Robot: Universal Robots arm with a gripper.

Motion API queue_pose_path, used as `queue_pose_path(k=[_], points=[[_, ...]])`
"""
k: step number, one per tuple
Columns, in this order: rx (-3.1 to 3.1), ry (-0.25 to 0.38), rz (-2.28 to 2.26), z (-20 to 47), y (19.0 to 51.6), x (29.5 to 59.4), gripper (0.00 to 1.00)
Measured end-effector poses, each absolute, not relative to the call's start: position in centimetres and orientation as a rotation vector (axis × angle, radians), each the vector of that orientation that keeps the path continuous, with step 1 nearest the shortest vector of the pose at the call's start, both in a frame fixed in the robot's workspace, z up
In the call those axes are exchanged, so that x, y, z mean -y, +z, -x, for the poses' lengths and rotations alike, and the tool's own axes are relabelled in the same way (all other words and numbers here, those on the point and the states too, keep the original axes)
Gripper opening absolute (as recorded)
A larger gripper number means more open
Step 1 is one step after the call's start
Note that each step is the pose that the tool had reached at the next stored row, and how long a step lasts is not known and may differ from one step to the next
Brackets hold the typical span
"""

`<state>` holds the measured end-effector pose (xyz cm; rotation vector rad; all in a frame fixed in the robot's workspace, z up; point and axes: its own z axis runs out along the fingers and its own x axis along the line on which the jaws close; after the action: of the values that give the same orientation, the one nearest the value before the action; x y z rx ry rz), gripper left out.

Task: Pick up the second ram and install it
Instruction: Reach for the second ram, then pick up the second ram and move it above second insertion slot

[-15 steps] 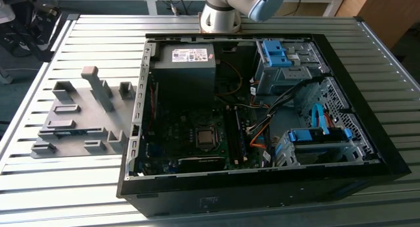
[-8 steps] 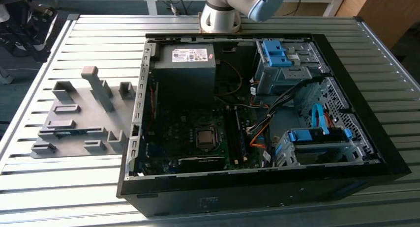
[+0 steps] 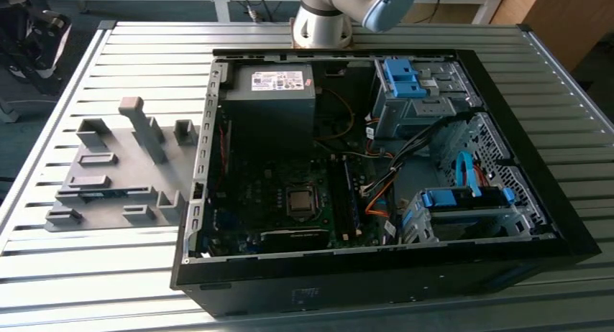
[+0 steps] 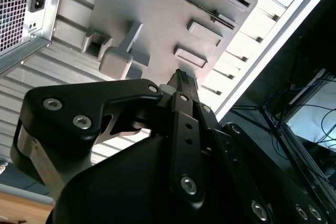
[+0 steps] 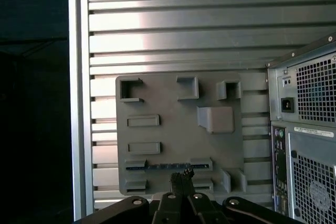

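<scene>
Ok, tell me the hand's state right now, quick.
Hand: closed, holding nothing. It points toward the grey holder tray, where the second ram sits in its slot.

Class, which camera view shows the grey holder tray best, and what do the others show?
The first wrist view: the tray appears nearly whole and face-on. The exterior view shows it slanted beside the computer case. In the second wrist view the gripper hides part of it.

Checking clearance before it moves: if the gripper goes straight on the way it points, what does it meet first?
The gripper would likely meet the grey holder tray first, at or beside the second ram in its slot; depth is unclear.
</scene>
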<state>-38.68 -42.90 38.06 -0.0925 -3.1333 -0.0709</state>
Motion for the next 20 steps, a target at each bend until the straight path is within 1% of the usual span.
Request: queue_pose_path(k=[20], points=[[3.134,-0.071,0.076,38.85,37.96,43.11,0.11]])
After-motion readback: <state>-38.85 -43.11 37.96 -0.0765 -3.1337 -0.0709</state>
